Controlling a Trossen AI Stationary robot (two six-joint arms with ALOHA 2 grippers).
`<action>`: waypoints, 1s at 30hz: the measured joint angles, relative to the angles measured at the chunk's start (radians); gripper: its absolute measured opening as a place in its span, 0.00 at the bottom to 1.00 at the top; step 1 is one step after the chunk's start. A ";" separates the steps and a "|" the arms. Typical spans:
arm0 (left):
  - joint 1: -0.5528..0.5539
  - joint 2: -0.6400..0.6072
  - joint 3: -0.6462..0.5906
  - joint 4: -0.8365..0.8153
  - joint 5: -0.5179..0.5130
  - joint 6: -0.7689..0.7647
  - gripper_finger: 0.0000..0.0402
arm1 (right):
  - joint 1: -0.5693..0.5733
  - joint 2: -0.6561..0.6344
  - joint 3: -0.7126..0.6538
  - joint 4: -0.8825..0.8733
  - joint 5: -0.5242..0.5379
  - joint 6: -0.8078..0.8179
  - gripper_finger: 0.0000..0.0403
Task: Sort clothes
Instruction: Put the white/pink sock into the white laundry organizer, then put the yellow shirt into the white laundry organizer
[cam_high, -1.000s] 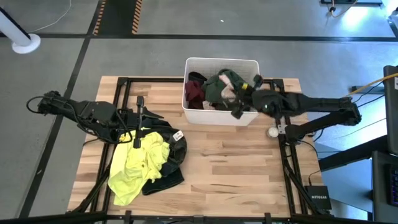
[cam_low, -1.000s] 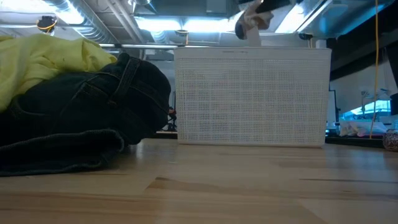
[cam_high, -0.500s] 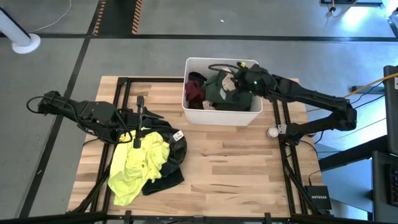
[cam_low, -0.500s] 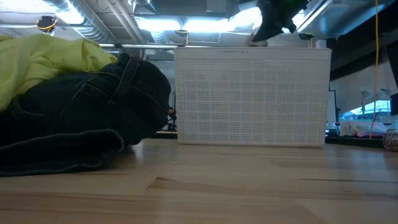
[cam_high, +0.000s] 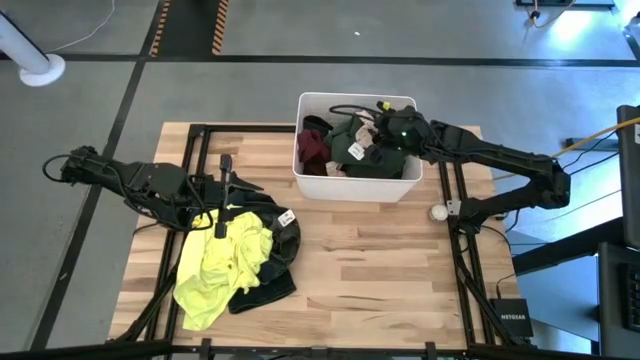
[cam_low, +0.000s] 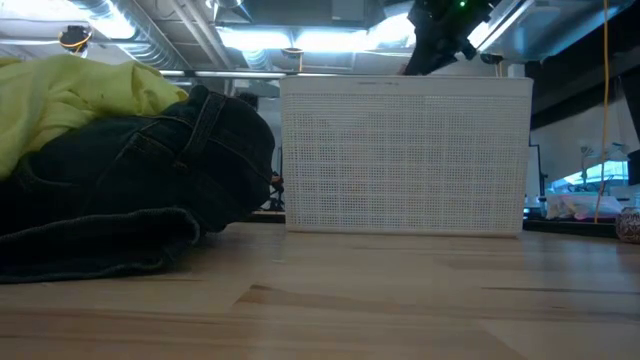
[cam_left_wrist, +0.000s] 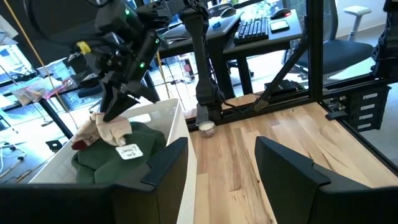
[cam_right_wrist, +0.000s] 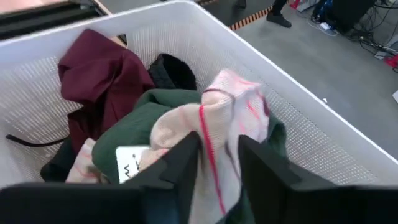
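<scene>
Right tool (cam_right_wrist: 214, 163) | parted, over bin (cam_high: 357, 186) | cream-pink cloth (cam_right_wrist: 211, 134) between fingers

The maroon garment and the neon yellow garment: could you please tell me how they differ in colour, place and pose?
The maroon garment is dark red; the neon yellow garment is bright yellow. The maroon garment is bunched inside the white bin beside a dark green garment; the neon yellow garment is spread loosely on the wooden table, draped over a black garment. Both are soft, crumpled clothes, and neither is held.
</scene>
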 joint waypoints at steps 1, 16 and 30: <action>0.000 0.000 0.000 0.000 0.000 0.000 0.45 | 0.000 -0.008 0.004 -0.004 0.000 0.000 0.35; 0.000 0.000 0.000 -0.003 0.000 0.000 0.45 | 0.062 -0.028 0.170 -0.038 -0.217 0.009 0.53; 0.000 0.001 0.000 -0.001 0.000 0.000 0.45 | 0.440 0.118 0.074 0.180 -0.211 -0.061 0.53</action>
